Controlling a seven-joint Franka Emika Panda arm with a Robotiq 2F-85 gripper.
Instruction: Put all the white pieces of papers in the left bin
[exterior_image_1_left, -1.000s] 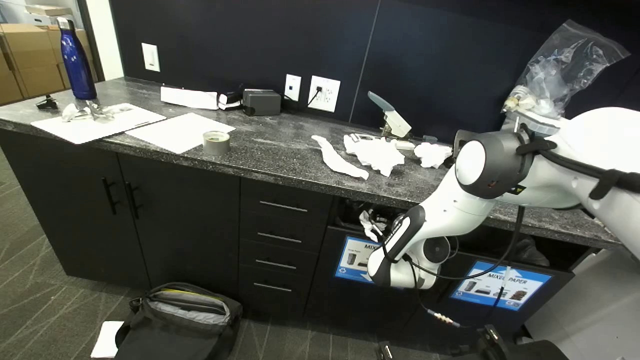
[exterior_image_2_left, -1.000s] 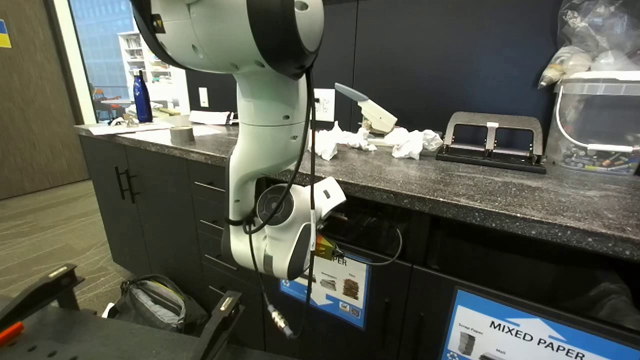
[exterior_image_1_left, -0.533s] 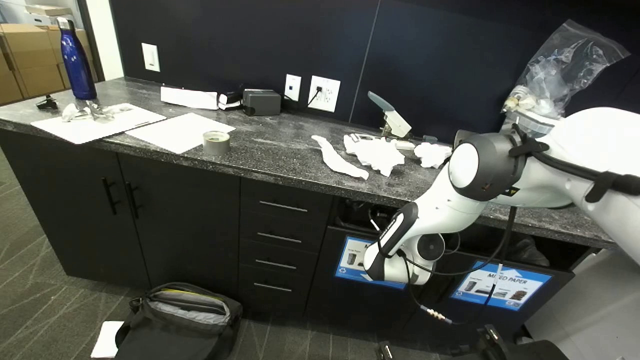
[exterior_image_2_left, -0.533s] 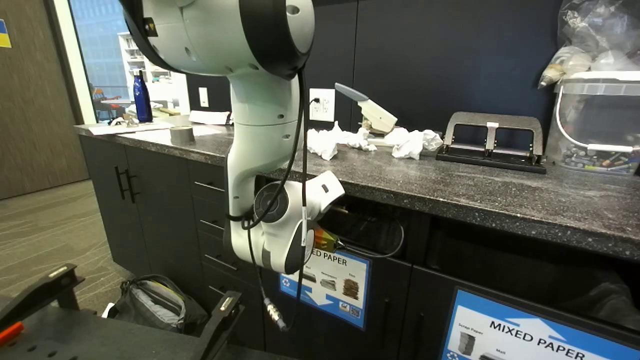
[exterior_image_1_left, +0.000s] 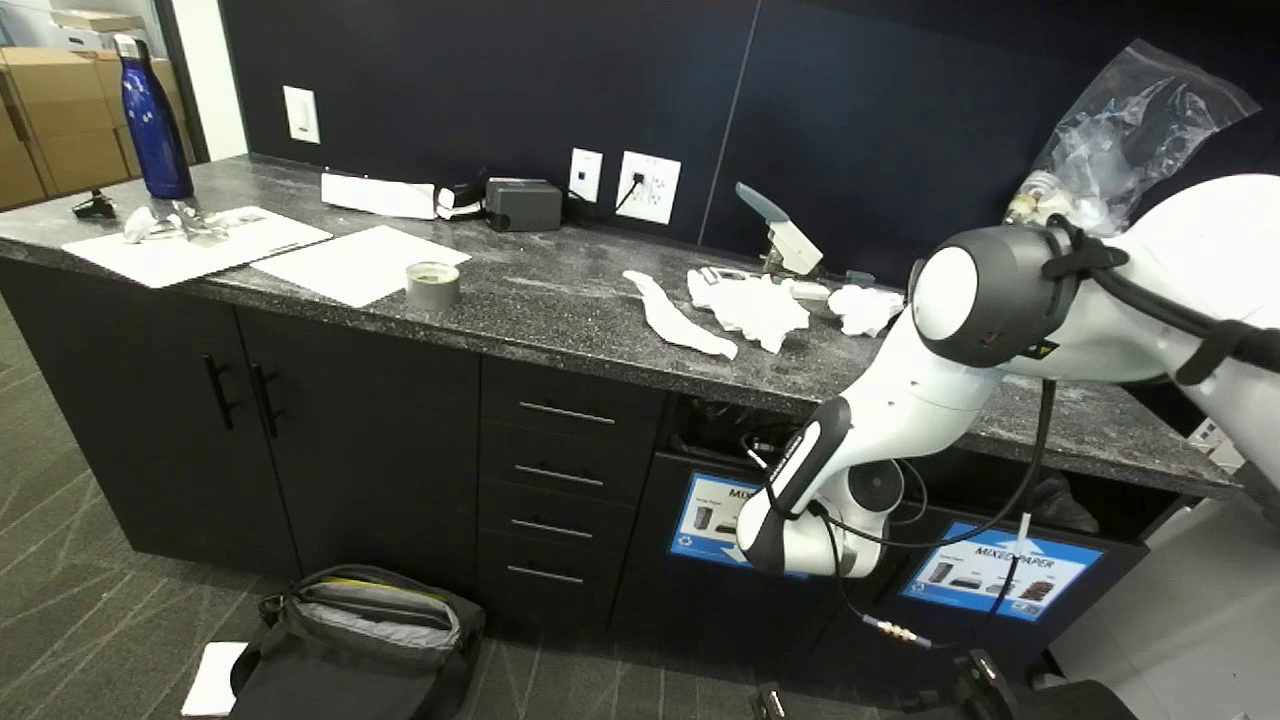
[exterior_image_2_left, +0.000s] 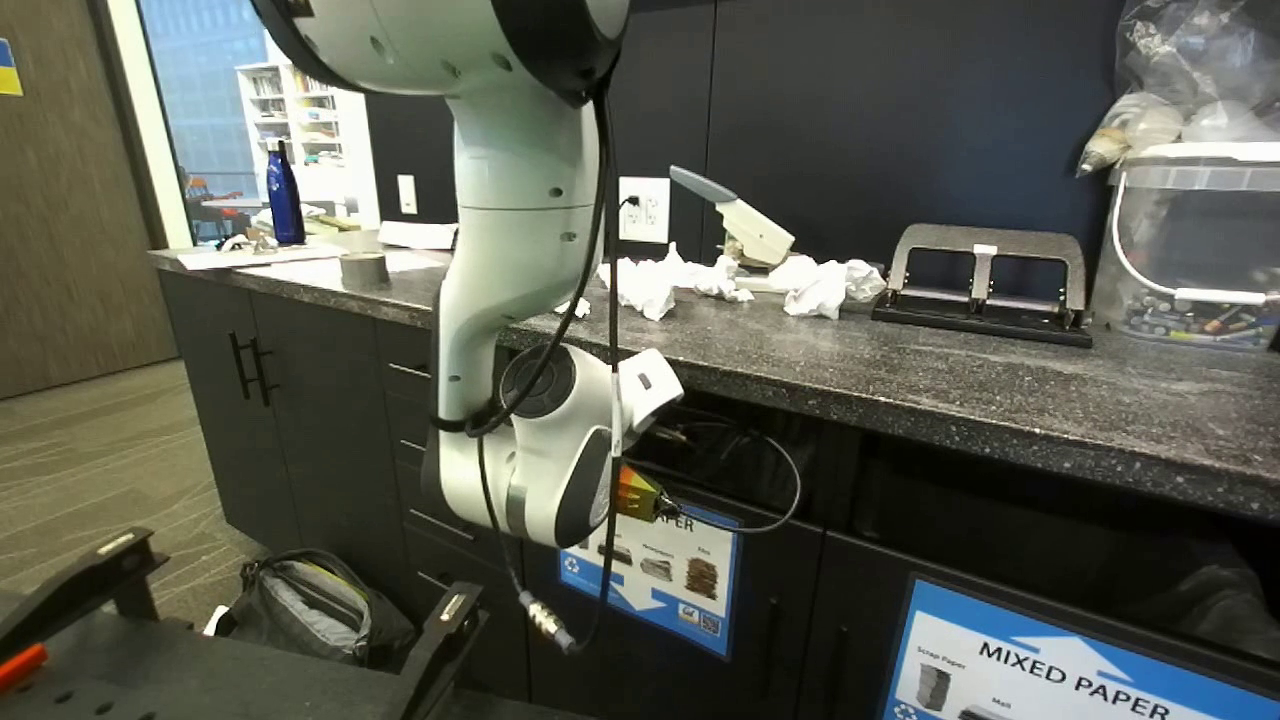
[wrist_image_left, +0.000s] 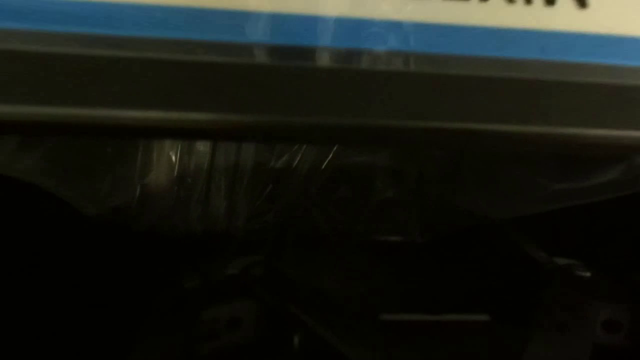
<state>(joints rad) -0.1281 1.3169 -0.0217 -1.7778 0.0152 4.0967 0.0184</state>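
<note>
Elbow (exterior_image_1_left: 985, 300) higher than before; at least three white scraps (exterior_image_1_left: 755, 305), two bins (exterior_image_1_left: 715, 575)

Glossy white arm (exterior_image_1_left: 920, 400), dark grey joint housing (exterior_image_1_left: 1015, 290), black cables (exterior_image_2_left: 602, 150), seemingly an orange-yellow wrist fitting (exterior_image_2_left: 637, 494).

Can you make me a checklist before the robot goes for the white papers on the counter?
1. White papers easy to spot: ok, several on the counter.
2. Arm lifted away from the left bin: not ok, it hangs low, hiding part of the sign.
3. Gripper empty: ok, it is wide open.
4. Room in the left bin: cannot tell, too dark inside.
5. Blue bottle out of the way: not ok, right beside a white sheet.
</note>
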